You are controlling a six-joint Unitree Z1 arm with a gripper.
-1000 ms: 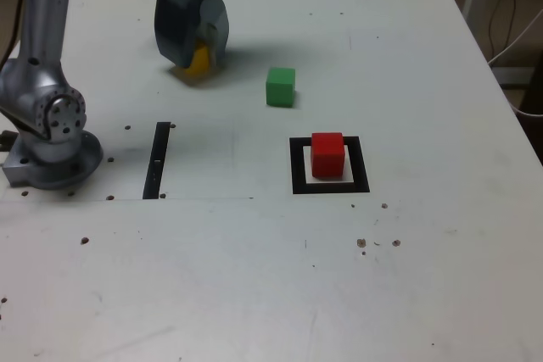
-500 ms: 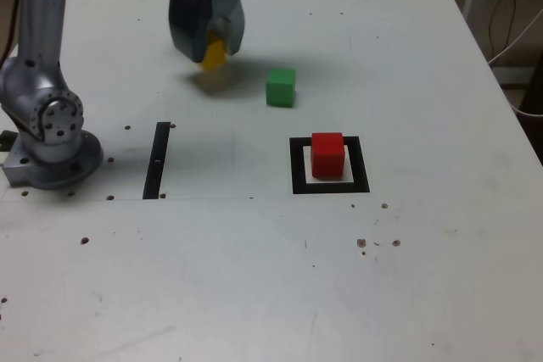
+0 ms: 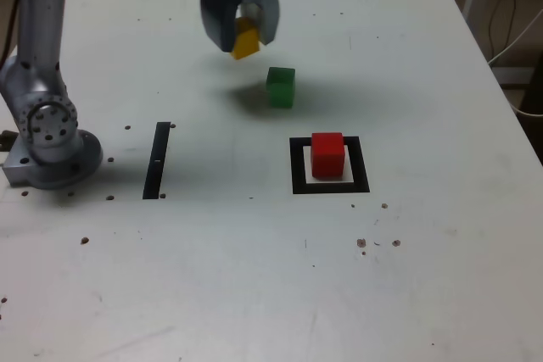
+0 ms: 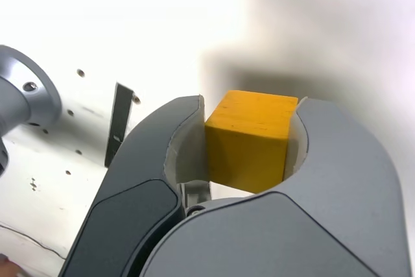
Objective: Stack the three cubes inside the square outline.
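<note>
Above the far part of a white worktop [image 3: 204, 277], toward its far edge in the exterior view, a robot's gripper [image 3: 243, 27] grasps a yellow cube [image 4: 249, 141], its two fingers pressed to opposite faces. In the exterior view the fingers hide part of the cube and are blurred, their edges soft, and the upper end of the gripper is cut off by the top of the frame. The wrist view shows the cube's upper face and one shaded side, with the remaining sides out of sight. A green cube [image 3: 281, 88] sits on the worktop just beside a soft shadow, nearer the far edge than the red cube [image 3: 327, 156], which rests inside a square outline [image 3: 362, 164], black-bordered with a pale centre. The red cube covers much of that centre and overlaps the border's far side in the exterior view. Toward the exterior view's left lies a black strip [image 3: 157, 161], apart from the outline, with the arm's round base [image 3: 55, 163] beyond it near that side; the upper stretch of the arm runs out of frame. In the wrist view, a small brownish shape at the picture's border is cut off and too partial to identify.
</note>
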